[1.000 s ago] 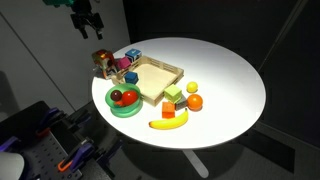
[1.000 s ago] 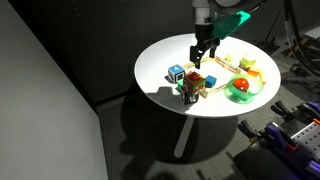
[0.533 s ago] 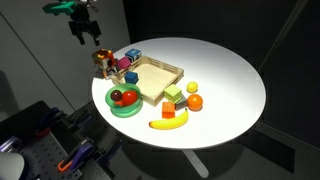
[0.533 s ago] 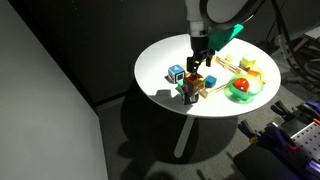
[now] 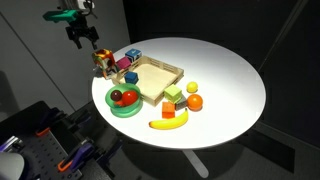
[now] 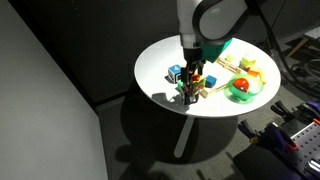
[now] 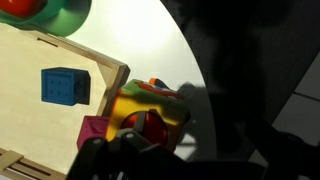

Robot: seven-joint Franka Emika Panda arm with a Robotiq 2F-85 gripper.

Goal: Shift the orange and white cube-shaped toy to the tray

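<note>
Round white tbl [image 5: 225,80], dark rm. Gripper [image 6: 194,72], open, over orange and white cube-shaped toy [image 6: 192,92] near tbl edge; bump cld knock it off.

Bright light washes out the white table [image 5: 230,80] against dark surroundings; the wrist view is soft and shadowed.

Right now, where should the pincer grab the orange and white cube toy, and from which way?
From straight above, pinching two opposite upright faces of the orange and white cube toy. It sits on top of another block, so its top is free, while the tray and a pink cube crowd one side. The open pincer hangs over it.
</note>
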